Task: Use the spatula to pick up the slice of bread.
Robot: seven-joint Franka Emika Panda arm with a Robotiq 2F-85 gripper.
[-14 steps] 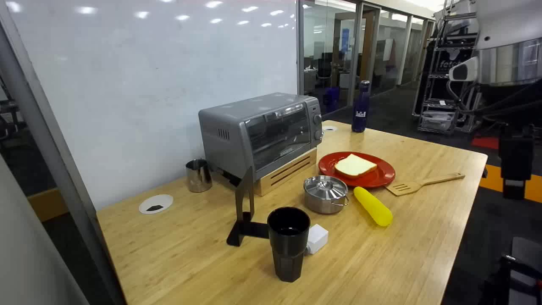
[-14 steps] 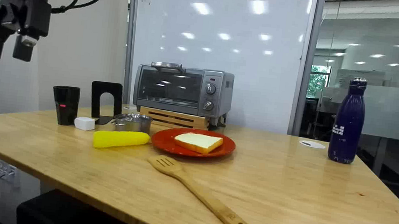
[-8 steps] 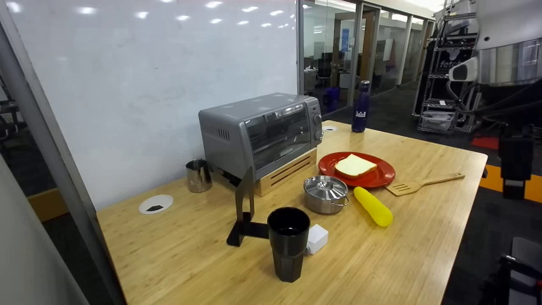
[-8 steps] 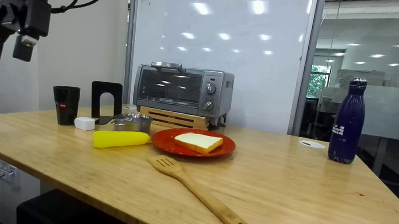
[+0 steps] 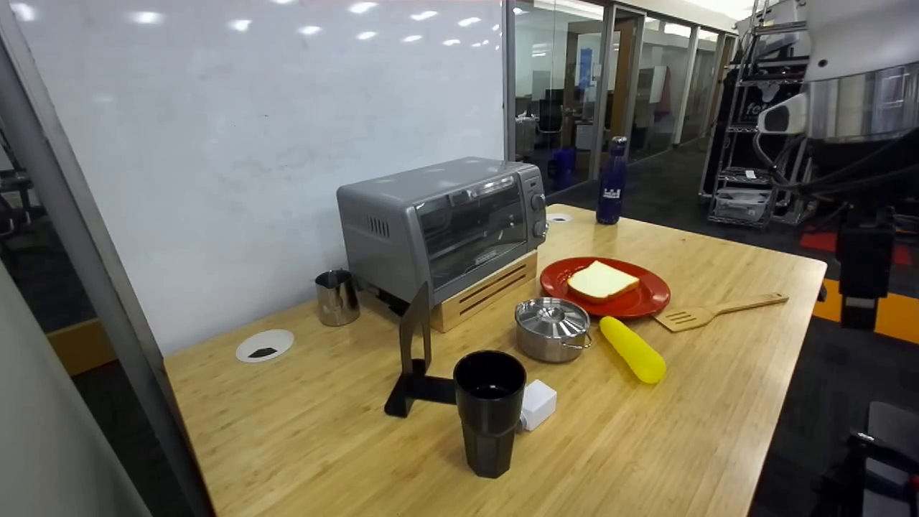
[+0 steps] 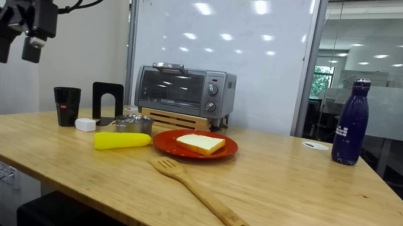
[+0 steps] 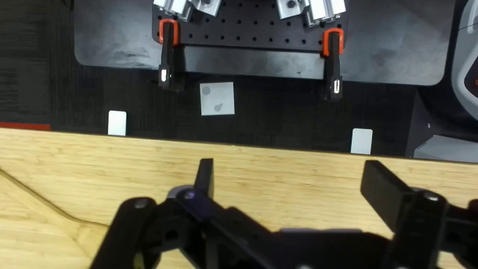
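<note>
The wooden spatula lies flat on the table in front of the red plate, its slotted blade near the plate; it also shows in an exterior view. The pale slice of bread lies on the plate; the bread shows in both exterior views. My gripper hangs high above the table's front side, apart from everything. In the wrist view the gripper is open and empty over bare wood near the table edge. Part of the spatula shows at lower left there, partly hidden by the left finger.
A yellow oblong object and a steel pot stand left of the plate. A toaster oven is behind it. A black cup, white block, black bookend and blue bottle stand farther off.
The gripper has shifted slightly, to the right in an exterior view and to the left and a little up in the view facing the oven's side. It stays open. The objects have not moved.
</note>
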